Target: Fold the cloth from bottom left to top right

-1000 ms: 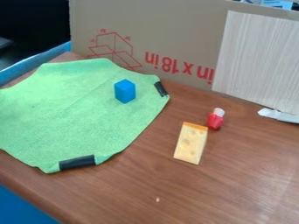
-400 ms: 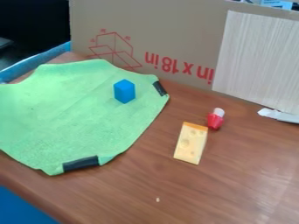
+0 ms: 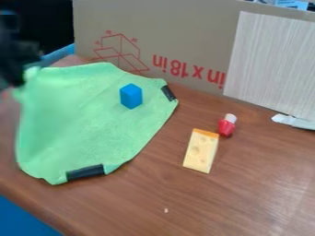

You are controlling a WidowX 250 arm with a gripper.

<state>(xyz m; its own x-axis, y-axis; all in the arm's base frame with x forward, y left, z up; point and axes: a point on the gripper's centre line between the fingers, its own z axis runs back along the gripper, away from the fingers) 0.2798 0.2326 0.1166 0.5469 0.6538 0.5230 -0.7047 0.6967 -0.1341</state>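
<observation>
Camera view, A: Where is the gripper (image 3: 22,78), and in what state?

B: It is at the far left, dark and blurred, at the cloth's far left corner. It is clamped on the green cloth (image 3: 98,120), whose corner rises to meet it.

A: How does the cloth lie?

B: It occupies the left half of the scene. Its left side is drawn up from the brown table (image 3: 246,198), while the rest lies spread out, unfolded. One black strip (image 3: 85,172) marks the near edge; a second black strip (image 3: 168,93) marks the right corner, toward the far side.

A: What rests upon it?

B: A blue block (image 3: 131,96), upright on the far right part of the cloth, near the second strip but apart from it.

A: Which objects lie to the right?

B: A yellow toy cheese wedge (image 3: 201,150) with an orange end lies on the table, apart from the cloth. Just beside its far end is a small red toy bottle (image 3: 226,125) with a white top.

A: And the background?

B: A cardboard sheet (image 3: 184,27) with red markings stands along the far side. A pale striped panel (image 3: 271,60) stands before it at the far right, with a white object (image 3: 294,121) at its foot.
</observation>
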